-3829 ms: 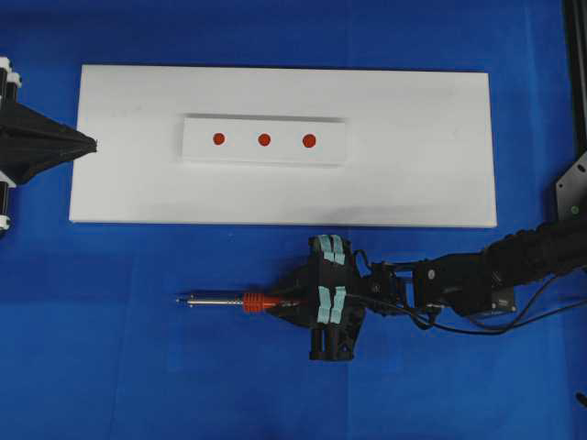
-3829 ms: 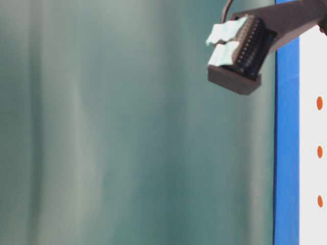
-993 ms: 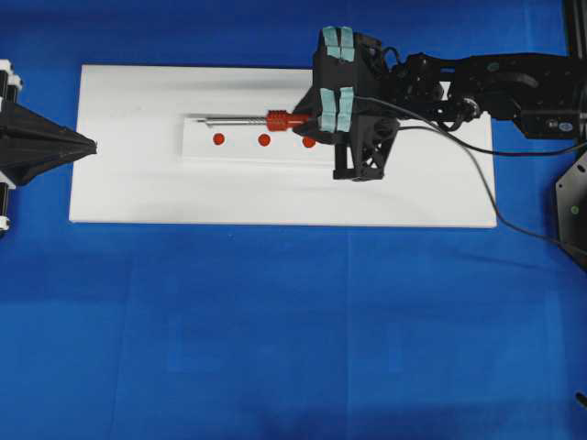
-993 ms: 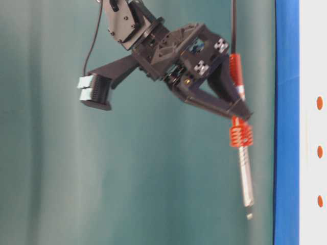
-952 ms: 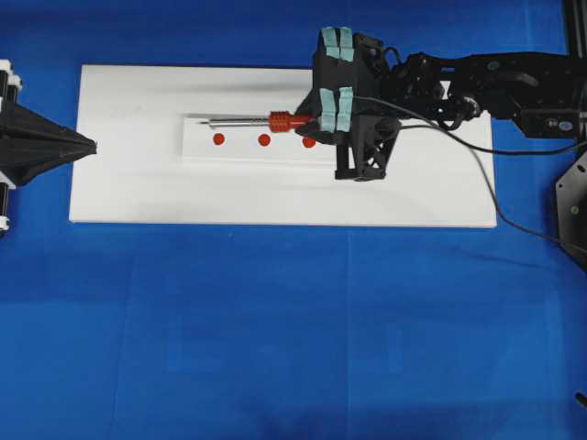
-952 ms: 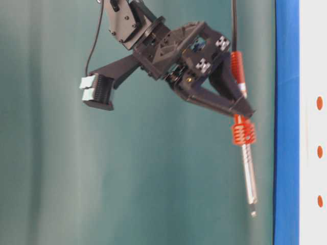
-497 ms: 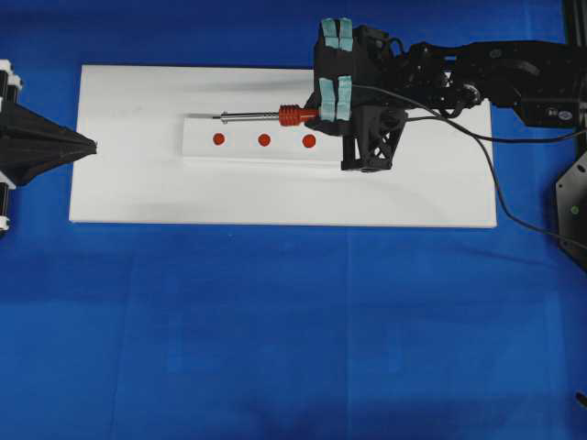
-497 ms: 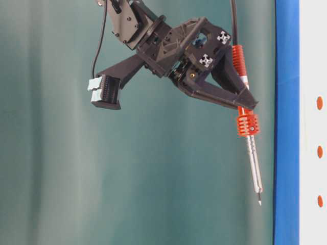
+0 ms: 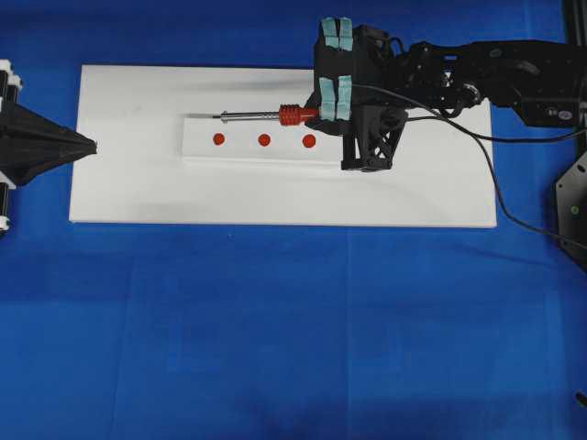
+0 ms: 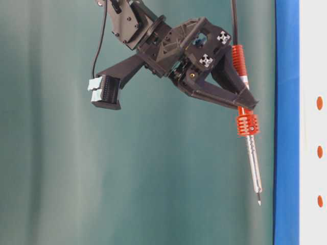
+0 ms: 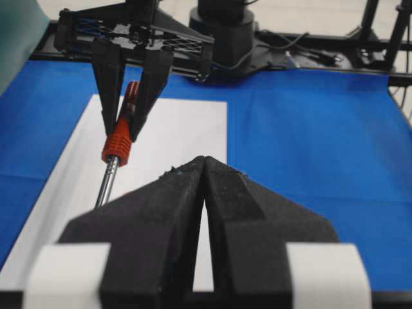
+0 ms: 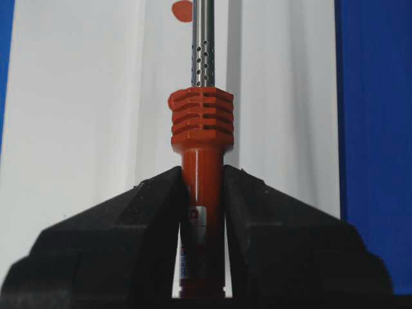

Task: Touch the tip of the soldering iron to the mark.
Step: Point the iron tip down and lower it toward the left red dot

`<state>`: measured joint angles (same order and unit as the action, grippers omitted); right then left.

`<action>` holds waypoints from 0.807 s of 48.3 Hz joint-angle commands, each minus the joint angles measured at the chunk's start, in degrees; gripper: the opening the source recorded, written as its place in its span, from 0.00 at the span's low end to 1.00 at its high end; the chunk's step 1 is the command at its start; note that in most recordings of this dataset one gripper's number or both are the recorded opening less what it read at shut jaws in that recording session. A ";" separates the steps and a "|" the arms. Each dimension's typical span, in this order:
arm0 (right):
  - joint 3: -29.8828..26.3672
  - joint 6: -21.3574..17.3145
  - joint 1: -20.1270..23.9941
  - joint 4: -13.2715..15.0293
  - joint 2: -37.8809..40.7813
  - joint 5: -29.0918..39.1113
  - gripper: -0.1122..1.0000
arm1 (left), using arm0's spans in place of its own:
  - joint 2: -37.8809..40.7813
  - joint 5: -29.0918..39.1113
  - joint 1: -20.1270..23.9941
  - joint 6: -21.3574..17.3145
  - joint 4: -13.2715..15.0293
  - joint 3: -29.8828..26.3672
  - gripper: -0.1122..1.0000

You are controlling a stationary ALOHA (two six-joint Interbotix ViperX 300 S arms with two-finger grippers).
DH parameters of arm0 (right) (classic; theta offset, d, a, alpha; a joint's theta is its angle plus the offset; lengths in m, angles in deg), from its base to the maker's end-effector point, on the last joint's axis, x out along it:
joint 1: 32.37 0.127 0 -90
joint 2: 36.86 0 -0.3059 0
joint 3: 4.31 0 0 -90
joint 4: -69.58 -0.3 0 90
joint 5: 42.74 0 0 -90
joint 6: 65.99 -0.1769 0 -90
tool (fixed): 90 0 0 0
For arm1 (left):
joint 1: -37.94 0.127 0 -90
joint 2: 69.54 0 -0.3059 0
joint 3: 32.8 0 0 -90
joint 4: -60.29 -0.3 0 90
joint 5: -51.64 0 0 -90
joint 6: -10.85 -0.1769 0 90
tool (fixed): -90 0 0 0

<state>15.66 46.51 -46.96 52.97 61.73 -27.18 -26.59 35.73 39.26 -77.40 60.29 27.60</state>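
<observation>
The soldering iron has a red-orange ribbed handle and a thin silver shaft, and it points left over the white strip. My right gripper is shut on its handle. The mark is the right-hand red dot, just in front of the handle and below it. The tip hangs in the air short of the board, over the strip's far edge near the left dot. In the table-level view the mark is the top dot. My left gripper rests shut and empty at the board's left edge.
The strip lies on a white board on the blue table. The middle dot sits between the two end dots. The iron's black cord trails right across the board. A black frame runs along the far side.
My right gripper has risen and moved forward with the iron, carrying it over the strip. Nothing has moved in the last half second.
</observation>
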 commanded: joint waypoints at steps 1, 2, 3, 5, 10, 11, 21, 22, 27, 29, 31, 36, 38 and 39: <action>-1.67 0.09 -0.18 0.09 -1.58 -0.18 0.16 | 0.26 -0.53 0.18 0.00 0.00 -0.62 0.10; -1.67 0.09 -0.18 0.09 -1.58 -0.18 0.16 | 0.26 -0.53 0.18 0.00 0.00 -0.62 0.10; -1.67 0.00 -0.09 0.09 -1.58 -0.18 0.16 | 0.26 -0.53 0.18 0.00 0.00 -0.53 0.10; -1.67 0.09 -0.18 0.09 -1.58 -0.18 0.16 | 0.26 -0.53 0.18 0.00 0.00 -0.62 0.10; -1.67 0.09 -0.18 0.09 -1.58 -0.18 0.16 | 0.26 -0.53 0.18 0.00 0.00 -0.53 0.10; -1.67 0.00 -0.18 0.09 -1.67 -0.18 0.16 | 0.18 -0.53 0.18 0.00 0.00 -0.62 0.10; -1.67 0.00 -0.18 0.09 -1.58 -0.18 0.16 | 0.26 -0.53 0.18 0.00 0.00 -0.62 0.10; -1.67 0.00 -0.18 0.00 -1.58 -0.18 0.16 | 0.26 -0.62 0.18 0.00 0.00 -0.53 0.10; -1.58 0.00 -0.18 0.09 -1.58 -0.18 0.16 | 0.26 -0.62 0.18 0.00 0.00 -0.53 0.10; -1.49 0.00 -0.18 0.00 -1.58 -0.18 0.16 | 0.26 -0.62 0.18 0.00 0.00 -0.62 0.10; -1.41 0.00 -0.18 0.09 -1.58 -0.18 0.16 | 0.26 -0.62 0.18 0.00 0.00 -0.53 0.10; -1.32 0.00 -0.18 0.09 -0.88 -0.18 0.16 | 0.26 -0.62 0.18 0.00 0.00 -0.62 0.10; -1.23 -0.09 -0.09 0.09 -0.35 -0.18 0.16 | 0.26 -0.62 0.18 0.00 0.00 -0.53 0.10; -1.23 -0.09 -0.09 0.09 0.00 -0.18 0.16 | 0.18 -0.70 0.18 0.00 0.00 -0.53 0.10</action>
<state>15.66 46.51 -46.96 52.97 61.90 -27.09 -26.59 35.73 39.26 -77.40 60.29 27.60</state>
